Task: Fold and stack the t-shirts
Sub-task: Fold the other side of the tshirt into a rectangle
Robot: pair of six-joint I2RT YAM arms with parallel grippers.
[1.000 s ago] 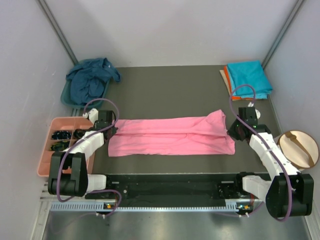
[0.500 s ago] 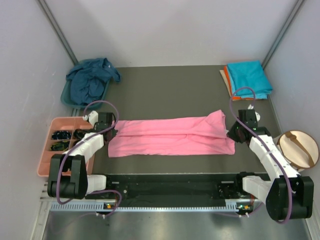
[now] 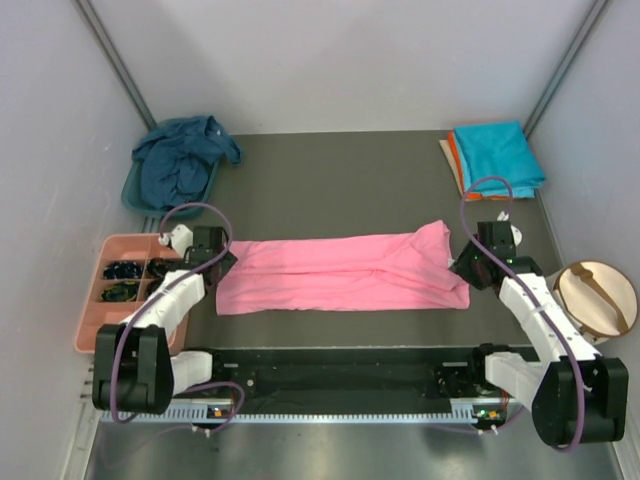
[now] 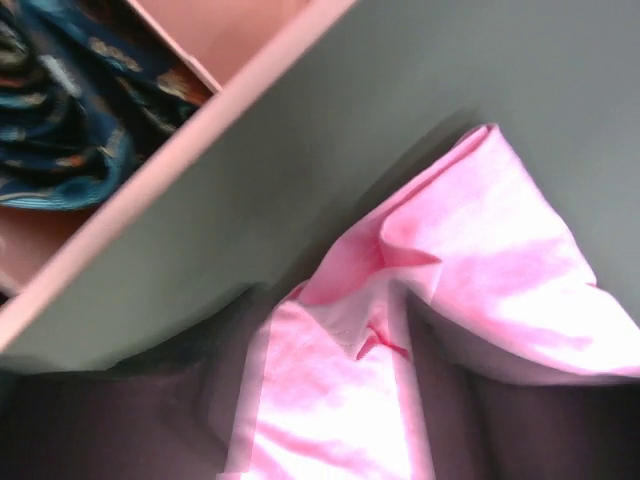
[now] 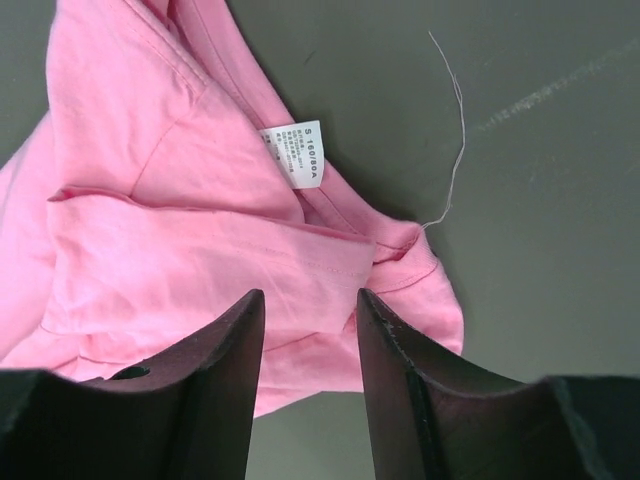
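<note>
A bright pink t-shirt (image 3: 345,272) lies folded into a long band across the table's middle. My left gripper (image 3: 222,262) is at its left end. In the left wrist view its fingers stand apart, open (image 4: 335,335), with pink cloth (image 4: 470,240) lying loose between them. My right gripper (image 3: 463,268) is at the right end, open (image 5: 310,300) just above the shirt's hem (image 5: 200,270), near the white size label (image 5: 297,153). A navy t-shirt (image 3: 180,160) is bunched at the back left. A turquoise t-shirt (image 3: 498,155) lies folded on an orange one (image 3: 453,152) at the back right.
A salmon compartment tray (image 3: 90,335) with dark items stands at the left, its wall (image 4: 200,150) close to my left gripper. A teal basin (image 3: 131,192) holds the navy shirt. A round wooden dish (image 3: 598,298) sits at the right edge. A loose thread (image 5: 455,130) trails off the shirt.
Both grippers have gone from shut to open, letting go of the pink shirt's two ends. The shirt rests flat; the arms have barely shifted.
</note>
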